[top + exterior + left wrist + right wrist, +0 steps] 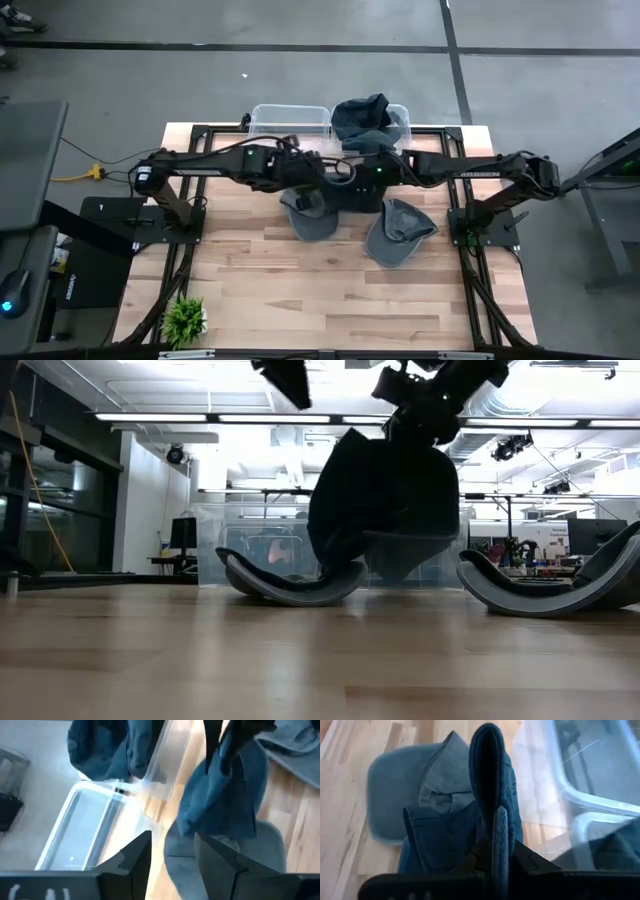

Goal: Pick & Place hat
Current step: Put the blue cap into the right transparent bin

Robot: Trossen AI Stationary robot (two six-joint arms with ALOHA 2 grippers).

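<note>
Gripped brim-first in the right gripper, a dark blue hat hangs clear of the wooden table, its fingers clamped together on the fabric edge. From above, the lifted hat sits near table centre, with 1 grey hat lying directly beneath at its 7 o'clock and another grey hat at 4 o'clock. The left gripper, fingers apart and holding nothing, hovers just beside the hanging hat at 9 o'clock. 2 clear plastic bins line the far edge at 12 o'clock; the right-hand one holds more dark hats. A small potted plant stands at the near-left corner.
</note>
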